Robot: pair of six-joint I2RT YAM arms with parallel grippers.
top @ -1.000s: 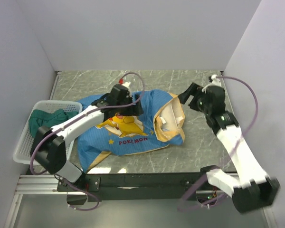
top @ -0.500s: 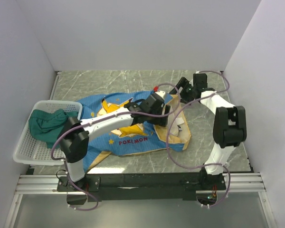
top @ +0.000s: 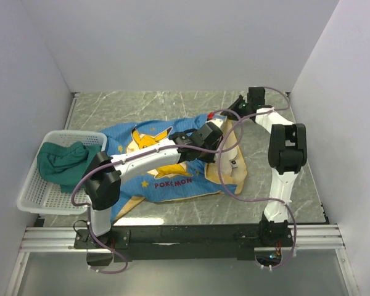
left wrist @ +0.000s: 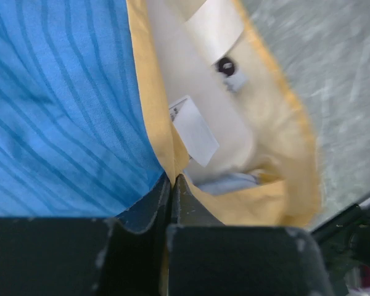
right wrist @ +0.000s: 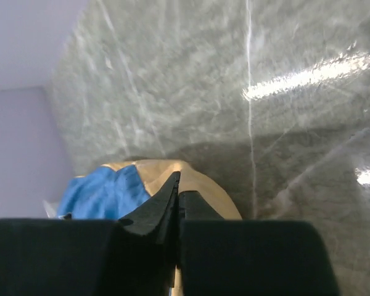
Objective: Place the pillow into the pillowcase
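The pillowcase (top: pixel 154 169) lies flat mid-table, blue Pikachu face up, its yellow-lined mouth facing right. The cream pillow (top: pixel 230 153) sits inside that mouth, only its end showing. My left gripper (top: pixel 213 148) is shut on the near side of the mouth's rim. In the left wrist view the left gripper (left wrist: pixel 171 179) pinches the yellow hem of the pillowcase (left wrist: pixel 61 111), beside the pillow (left wrist: pixel 200 92) with its white tag. My right gripper (top: pixel 232 116) is shut on the far side of the rim. The right wrist view shows the right gripper (right wrist: pixel 177 182) closed on the yellow cloth of the pillowcase (right wrist: pixel 209 191).
A white plastic basket (top: pixel 34 188) stands at the left edge of the table and holds a dark teal cloth (top: pixel 61 161). White walls close in the table at the left, back and right. Purple cables loop over both arms.
Both grippers have gone from open to shut on the rim of the pillowcase's mouth. The right arm has swung in from the right to the far rim. The left gripper moved right along the case.
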